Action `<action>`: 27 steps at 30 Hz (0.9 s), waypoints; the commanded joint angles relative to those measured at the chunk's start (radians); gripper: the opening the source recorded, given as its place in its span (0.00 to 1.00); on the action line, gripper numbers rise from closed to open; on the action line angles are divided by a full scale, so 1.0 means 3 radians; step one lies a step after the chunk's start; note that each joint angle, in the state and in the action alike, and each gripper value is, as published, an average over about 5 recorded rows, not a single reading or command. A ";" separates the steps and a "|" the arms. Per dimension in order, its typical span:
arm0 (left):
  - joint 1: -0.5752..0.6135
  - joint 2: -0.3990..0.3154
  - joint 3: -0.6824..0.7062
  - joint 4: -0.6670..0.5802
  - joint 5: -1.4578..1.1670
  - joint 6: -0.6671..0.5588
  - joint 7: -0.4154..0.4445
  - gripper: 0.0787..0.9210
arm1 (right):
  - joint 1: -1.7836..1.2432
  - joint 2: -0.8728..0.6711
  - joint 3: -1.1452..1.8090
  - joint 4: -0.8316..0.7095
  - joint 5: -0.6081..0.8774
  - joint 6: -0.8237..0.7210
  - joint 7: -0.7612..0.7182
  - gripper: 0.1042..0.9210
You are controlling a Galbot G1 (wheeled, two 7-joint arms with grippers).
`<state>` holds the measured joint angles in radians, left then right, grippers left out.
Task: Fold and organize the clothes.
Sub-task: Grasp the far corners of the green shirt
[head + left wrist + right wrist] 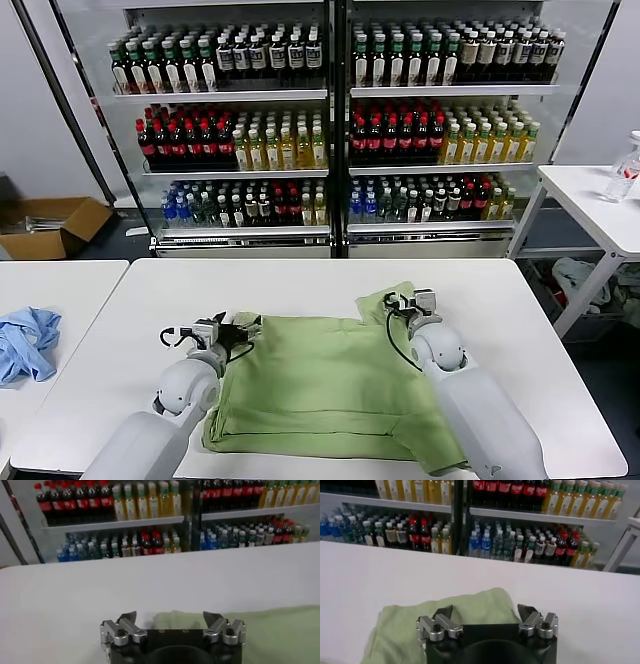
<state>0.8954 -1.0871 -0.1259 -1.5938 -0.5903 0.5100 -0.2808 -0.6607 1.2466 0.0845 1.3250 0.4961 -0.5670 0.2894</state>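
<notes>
Item: light green shirt (320,385), lying partly folded and print-side hidden on the white tabletop (300,285), its far edge beneath both claws. Left claw (238,327) at the far-left corner and right claw (405,303) at the bunched far-right corner, both spread wide and holding nothing. Handling, as judged: light, limp, non-slip cotton; pinch at the corners through all layers.

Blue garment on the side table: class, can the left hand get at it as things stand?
Probably yes. The blue garment lies uncovered on the robot's left, nothing between it and the open left hand, now at the shirt.
</notes>
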 commanded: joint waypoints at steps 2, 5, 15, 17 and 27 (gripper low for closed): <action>-0.0093 -0.0032 0.0116 0.0180 0.0032 0.0102 0.0007 0.81 | 0.0091 0.0064 -0.0077 -0.0235 0.0086 -0.0035 0.0001 0.75; -0.0057 -0.0044 0.0104 0.0161 0.0026 0.0100 0.0013 0.70 | 0.0041 0.0054 -0.0081 -0.0178 0.0101 -0.0034 -0.0015 0.64; 0.0118 -0.0010 0.0013 -0.0042 -0.0054 -0.0078 0.0082 0.37 | -0.0116 -0.0041 -0.0060 0.0160 0.0094 0.0057 -0.0083 0.31; 0.0160 0.0018 -0.0017 -0.0086 -0.0089 -0.0151 0.0108 0.29 | -0.0150 -0.0072 -0.0051 0.0246 0.0045 0.0115 -0.0092 0.24; 0.0353 0.0130 -0.0204 -0.0443 -0.0290 -0.0494 0.0133 0.02 | -0.0337 -0.0235 0.0091 0.0847 -0.0093 0.0328 -0.0078 0.00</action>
<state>0.9589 -1.0652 -0.1501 -1.6311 -0.6378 0.4523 -0.2425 -0.7355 1.1969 0.0884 1.4437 0.4938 -0.5090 0.2661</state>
